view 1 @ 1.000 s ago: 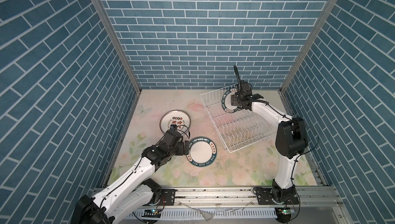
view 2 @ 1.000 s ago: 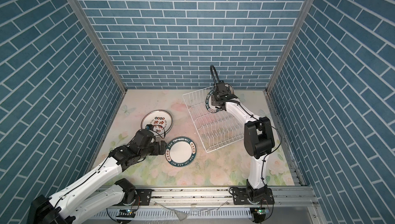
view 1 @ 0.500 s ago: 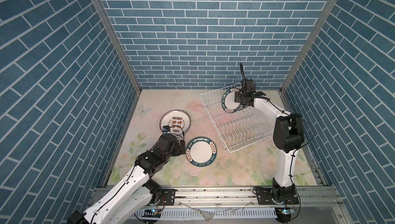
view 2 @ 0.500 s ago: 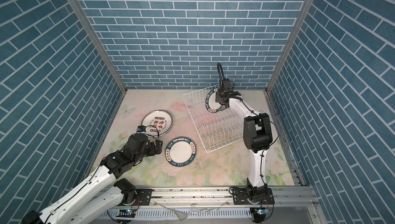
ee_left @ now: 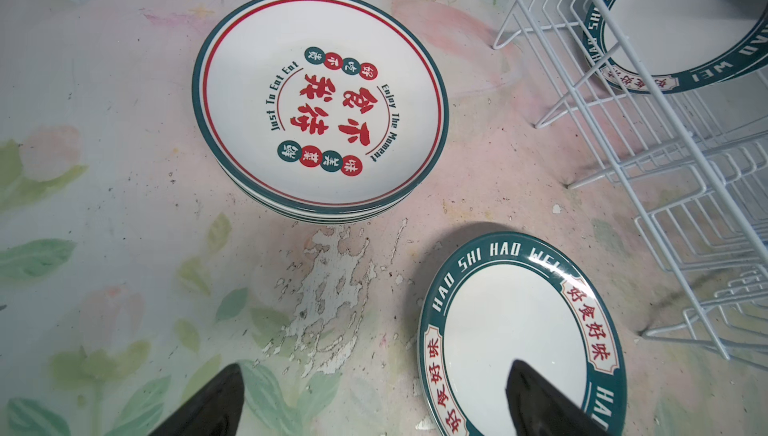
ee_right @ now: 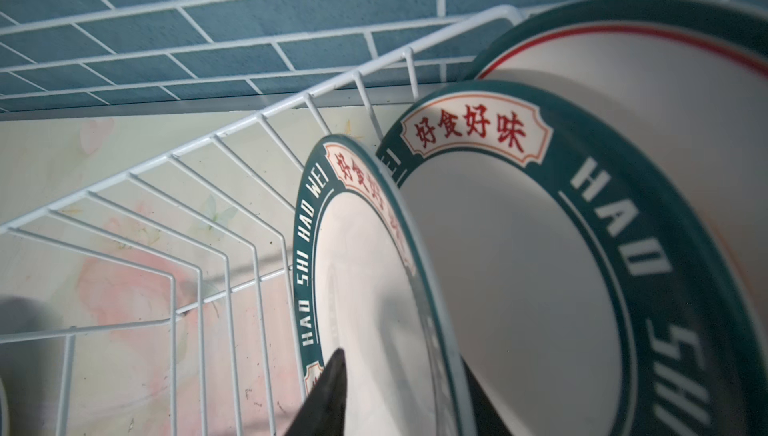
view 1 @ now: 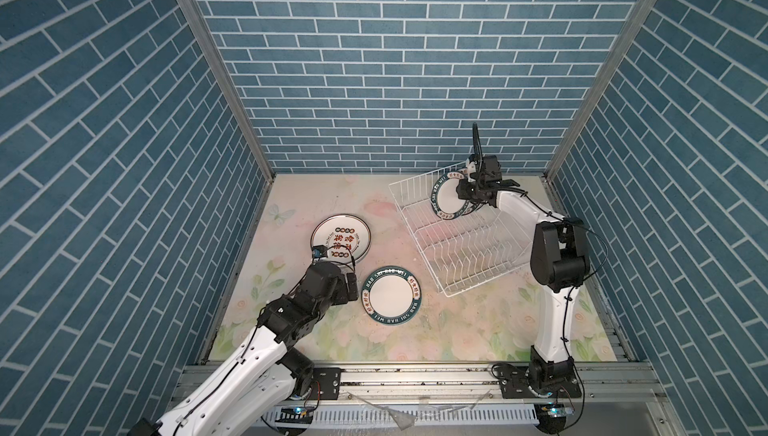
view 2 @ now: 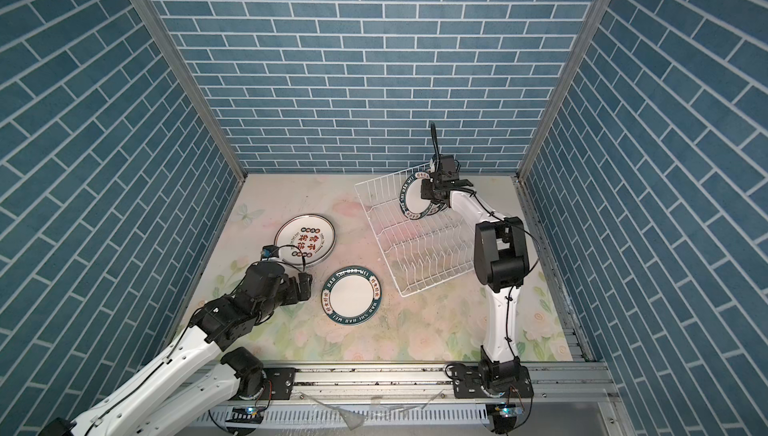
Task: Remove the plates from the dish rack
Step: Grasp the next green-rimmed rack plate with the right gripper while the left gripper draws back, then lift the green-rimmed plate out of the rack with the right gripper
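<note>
The white wire dish rack (view 1: 469, 247) (view 2: 428, 251) stands at the back right. Three plates stand upright at its far end (view 1: 449, 201) (view 2: 415, 201). My right gripper (view 1: 460, 197) (ee_right: 401, 359) straddles the rim of the front green-lettered plate (ee_right: 361, 288), one finger before its face and one behind. A narrow gap still shows, but it is closing. Behind stand a second lettered plate (ee_right: 519, 288) and a red-lined plate (ee_right: 665, 101). My left gripper (view 1: 351, 286) (ee_left: 374, 363) is open low over the table, one finger above a flat green-rimmed plate (view 1: 390, 294) (ee_left: 511, 330).
A short stack of plates with red characters (view 1: 340, 238) (ee_left: 320, 101) lies on the floral tabletop (view 1: 457, 330), left of the rack. Blue brick walls close in the back and both sides. A metal rail (view 1: 415, 375) runs along the front edge.
My right gripper's jaws have narrowed around the front plate's rim after shifting slightly along the rack. My left arm has drawn back and risen slightly, its gripper still open beside the flat plate.
</note>
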Robot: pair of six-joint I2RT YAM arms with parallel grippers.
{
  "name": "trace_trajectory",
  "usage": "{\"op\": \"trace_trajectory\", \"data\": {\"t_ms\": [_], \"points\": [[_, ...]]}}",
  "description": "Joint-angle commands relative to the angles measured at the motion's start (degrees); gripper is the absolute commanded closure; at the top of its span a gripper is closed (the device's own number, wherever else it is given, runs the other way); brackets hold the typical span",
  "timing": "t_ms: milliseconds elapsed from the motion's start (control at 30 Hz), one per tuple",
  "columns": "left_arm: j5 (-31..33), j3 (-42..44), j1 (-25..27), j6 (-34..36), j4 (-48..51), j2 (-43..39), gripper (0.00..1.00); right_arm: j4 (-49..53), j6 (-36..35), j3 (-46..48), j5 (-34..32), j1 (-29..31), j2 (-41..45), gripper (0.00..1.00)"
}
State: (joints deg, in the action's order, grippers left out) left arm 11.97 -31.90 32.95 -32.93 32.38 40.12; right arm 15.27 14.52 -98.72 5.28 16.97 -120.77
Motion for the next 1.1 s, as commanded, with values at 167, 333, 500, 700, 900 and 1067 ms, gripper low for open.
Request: {"op": "trace_trajectory", "data": {"t_ms": [167,333,500,700,900,1067], "points": [[1.3,-0.1,0.3,3.4,1.6,-5.2,0.01,-1.6,-3.3,0.1,4.8,-0.3,-0.3,0.74],[3.1,0.3,0.2,1.7,2.0,-5.6,0.01,-1.7,-5.0,1.8,7.4,-0.3,1.3,0.75],[4.2,-0.1,0.3,0.9,2.5,-4.3,0.01,-1.8,-6.3,3.1,6.7,-0.3,2.6,0.8],[5.0,0.3,0.2,-0.9,1.9,-1.8,0.01,-3.7,-9.8,6.5,6.2,-0.1,5.5,0.93],[6.1,-0.2,0.3,-1.9,2.0,1.1,0.01,-5.2,-13.9,9.8,5.5,0.1,9.6,1.0],[7.0,1.5,0.2,-1.7,0.3,-1.2,0.01,-8.3,-16.7,12.9,4.1,0.6,15.2,1.0]]}}
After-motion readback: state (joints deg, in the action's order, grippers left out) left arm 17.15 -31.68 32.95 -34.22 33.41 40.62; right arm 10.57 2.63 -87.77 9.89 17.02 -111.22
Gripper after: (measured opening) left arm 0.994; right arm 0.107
